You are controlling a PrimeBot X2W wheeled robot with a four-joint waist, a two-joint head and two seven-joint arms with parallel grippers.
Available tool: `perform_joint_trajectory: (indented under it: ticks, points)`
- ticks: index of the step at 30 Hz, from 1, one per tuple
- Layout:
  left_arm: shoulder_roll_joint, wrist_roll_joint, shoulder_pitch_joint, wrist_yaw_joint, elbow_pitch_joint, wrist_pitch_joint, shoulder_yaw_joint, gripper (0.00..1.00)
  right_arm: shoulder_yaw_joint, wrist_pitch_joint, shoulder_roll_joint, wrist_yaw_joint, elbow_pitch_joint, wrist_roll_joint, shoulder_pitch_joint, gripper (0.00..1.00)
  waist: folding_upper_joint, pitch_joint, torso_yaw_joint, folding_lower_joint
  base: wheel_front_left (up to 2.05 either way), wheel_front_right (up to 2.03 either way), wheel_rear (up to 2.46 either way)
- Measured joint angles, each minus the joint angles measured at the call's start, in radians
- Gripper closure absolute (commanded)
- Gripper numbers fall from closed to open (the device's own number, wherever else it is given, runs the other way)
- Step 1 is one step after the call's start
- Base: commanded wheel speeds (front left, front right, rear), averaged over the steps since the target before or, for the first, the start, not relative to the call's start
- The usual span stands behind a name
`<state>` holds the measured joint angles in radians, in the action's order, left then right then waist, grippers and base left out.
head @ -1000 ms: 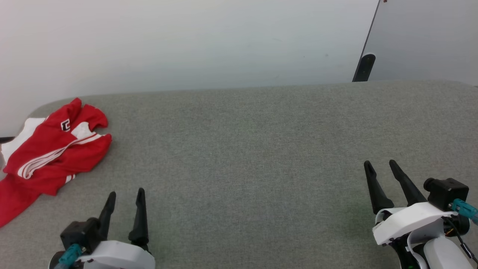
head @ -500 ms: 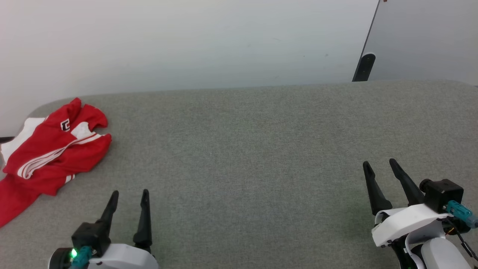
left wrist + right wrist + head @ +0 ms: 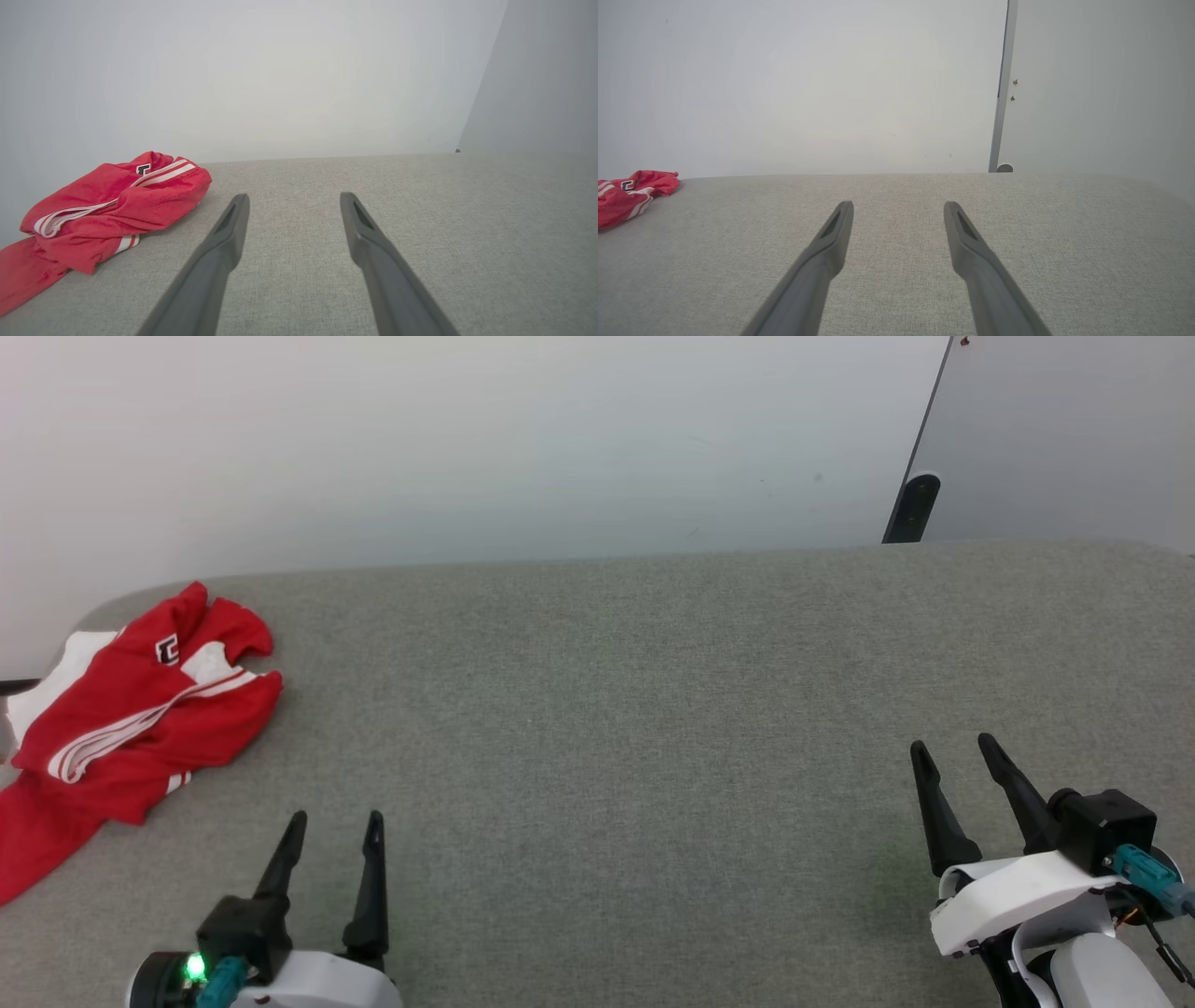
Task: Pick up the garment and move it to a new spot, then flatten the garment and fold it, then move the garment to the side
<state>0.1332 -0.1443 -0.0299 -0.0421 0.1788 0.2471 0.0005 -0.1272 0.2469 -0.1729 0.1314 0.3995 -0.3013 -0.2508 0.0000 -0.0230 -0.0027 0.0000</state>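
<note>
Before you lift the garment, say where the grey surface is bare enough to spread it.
Bare: the grey surface between the garment at far left and the right claw, back to the white wall. Crowded: the left edge, where it lies crumpled.

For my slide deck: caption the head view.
Crumpled garment lies left on the grey surface; left gripper and right gripper open, empty.

A big soft gray table (image 3: 653,709) spreads out in front of me. Behind it stands a plain white wall (image 3: 467,429). To my right the wall meets a flat gray board (image 3: 1074,429).
</note>
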Motion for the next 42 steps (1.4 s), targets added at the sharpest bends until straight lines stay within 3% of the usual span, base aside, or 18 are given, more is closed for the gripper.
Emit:
perform_joint_trajectory:
  ticks: [15, 22, 30, 40, 42]
  points:
    - [-0.023, 0.007, -0.001, -0.037, 0.015, 0.017, 0.044, 0.0, 0.011, 0.014, 0.009, 0.0, 0.006, -0.06, 0.009, 0.0, 0.0, -0.003, -0.002, 0.0, 0.0, 0.0, 0.0]
    - [-0.025, 0.005, -0.012, -0.043, 0.028, 0.017, 0.064, 0.0, 0.007, 0.015, -0.009, 0.0, 0.003, -0.077, 0.0, 0.0, 0.0, -0.001, 0.029, 0.0, 0.0, 0.0, 0.0]
    - [-0.03, 0.006, -0.037, -0.048, 0.063, 0.017, 0.063, 0.0, -0.073, 0.015, -0.001, 0.0, -0.008, -0.112, -0.001, 0.0, 0.0, 0.003, 0.134, 0.0, 0.0, 0.0, 0.0]
    - [-0.021, 0.019, -0.02, -0.034, 0.093, 0.017, 0.084, 0.0, -0.132, 0.015, 0.014, 0.0, -0.002, -0.124, -0.001, 0.0, 0.0, 0.016, 0.312, 0.0, 0.0, 0.0, 0.0]
    - [-0.019, 0.02, -0.003, -0.027, 0.096, 0.017, 0.097, 0.0, -0.148, 0.015, 0.018, 0.0, -0.002, -0.133, -0.004, 0.0, 0.0, 0.02, 0.377, 0.0, 0.0, 0.0, 0.0]
